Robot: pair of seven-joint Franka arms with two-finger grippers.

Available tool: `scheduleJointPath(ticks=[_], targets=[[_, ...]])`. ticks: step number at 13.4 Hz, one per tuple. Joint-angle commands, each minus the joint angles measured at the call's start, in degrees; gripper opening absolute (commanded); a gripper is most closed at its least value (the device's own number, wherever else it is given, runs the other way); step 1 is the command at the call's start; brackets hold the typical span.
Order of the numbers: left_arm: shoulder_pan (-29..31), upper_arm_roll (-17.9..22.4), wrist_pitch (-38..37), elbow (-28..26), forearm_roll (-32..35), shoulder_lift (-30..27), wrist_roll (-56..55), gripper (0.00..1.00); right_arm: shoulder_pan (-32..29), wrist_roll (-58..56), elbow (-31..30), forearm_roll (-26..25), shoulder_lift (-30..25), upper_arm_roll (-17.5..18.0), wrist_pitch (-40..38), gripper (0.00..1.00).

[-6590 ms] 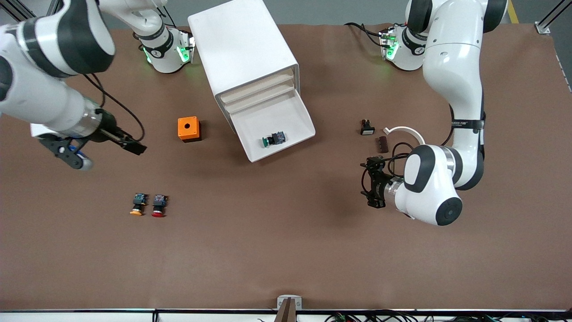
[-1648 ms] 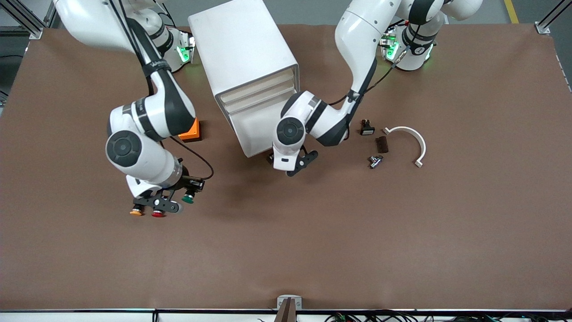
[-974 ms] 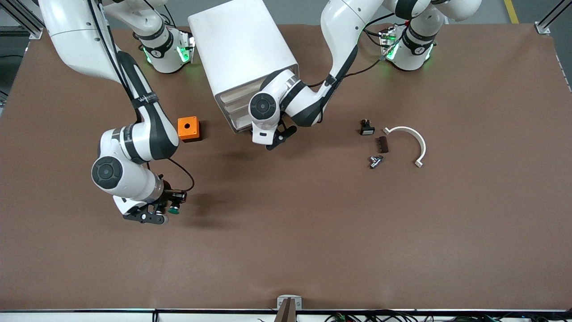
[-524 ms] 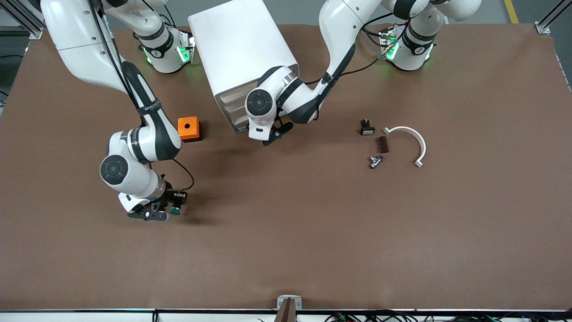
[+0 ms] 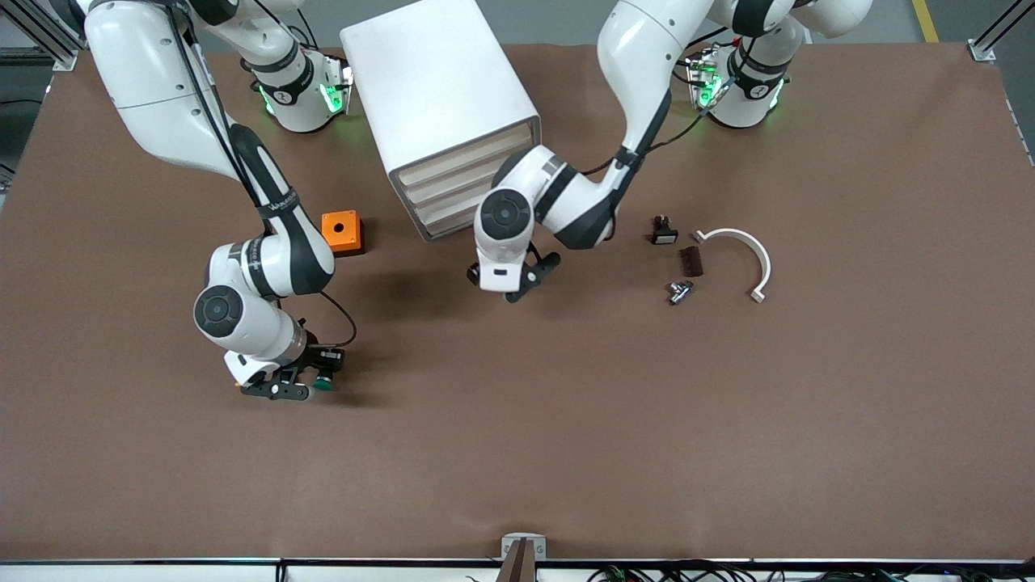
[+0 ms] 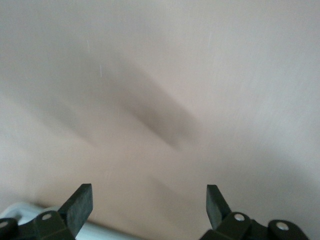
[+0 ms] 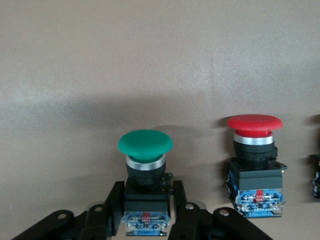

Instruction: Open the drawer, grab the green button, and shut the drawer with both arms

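The button [image 7: 145, 150] sits between the right tool's [image 7: 149, 207] fingers, its rear hidden.

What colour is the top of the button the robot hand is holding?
Green. The button in the right hand shows best in the right wrist view.

**What I count on my table**

I have two arms, the left arm [image 5: 639, 56] and the right arm [image 5: 154, 89]. Each carries one gripper, so that makes two: the left gripper [image 6: 149, 200] and the right gripper [image 7: 149, 192].

There is one white cabinet [image 5: 437, 89], and beside it, toward my right arm's end, one orange box [image 5: 342, 232].

I count three buttons:
- one green button [image 7: 145, 142]
- one red button [image 7: 255, 125]
- a third that shows only a sliver of orange cap [image 5: 240, 385]

Toward my left arm's end from the cabinet lie four loose parts, one of each kind:
- a black switch [image 5: 665, 230]
- a brown block [image 5: 690, 260]
- a metal fitting [image 5: 678, 291]
- a white curved strip [image 5: 740, 242]
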Motion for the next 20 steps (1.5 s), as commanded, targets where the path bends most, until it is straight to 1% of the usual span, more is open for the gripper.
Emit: scheduleJointPath(ticks=[1, 2, 4, 7, 9, 11, 13, 15, 18, 20], targets=[[-0.2, 5.0, -0.2, -0.6, 0.3, -1.6, 0.1, 1.00, -1.3, -0.4, 0.6, 0.0, -0.2, 1.0, -0.1, 0.87], [-0.1, 7.4, -0.2, -0.6, 0.8, -2.3, 0.0, 1.00, -1.3, -0.5, 1.1, 0.0, -0.5, 1.0, -0.6, 1.00], [-0.2, 12.0, -0.3, -0.6, 2.0, -3.5, 1.4, 1.00, -2.5, -0.7, 1.7, 0.0, -2.1, 1.0, -1.5, 1.00], [-0.1, 18.7, -1.2, -0.8, 2.7, -5.8, 8.8, 1.00, -5.5, -0.4, 1.7, -0.1, -6.6, 1.0, -5.6, 1.00], [-0.1, 23.3, -2.6, -0.9, 2.7, -7.3, 13.6, 1.00, -6.8, -0.4, 1.3, -0.8, -11.0, 0.8, -9.4, 1.00], [-0.3, 28.7, -5.2, -0.9, 3.2, -8.7, 18.0, 1.00, -10.3, -0.4, 1.2, -0.6, -15.4, 0.9, -13.8, 1.00], [0.5, 31.9, -7.6, -1.0, 3.2, -10.9, 25.0, 1.00, -11.4, -0.4, 1.2, -0.5, -19.5, 1.0, -16.6, 1.00], [2.9, 33.4, -8.7, -0.9, 3.2, -13.5, 33.1, 1.00, -11.4, -0.3, 1.6, -0.4, -23.2, 1.0, -20.0, 1.00], [6.9, 33.5, -12.8, -0.9, 3.2, -18.2, 41.8, 1.00, -11.0, -0.4, 2.6, -0.1, -29.2, 1.3, -27.5, 1.00], [9.9, 33.5, -14.5, -0.9, 3.4, -20.8, 46.2, 1.00, -11.1, 0.2, 4.1, -0.1, -31.1, 1.2, -32.0, 1.00]])
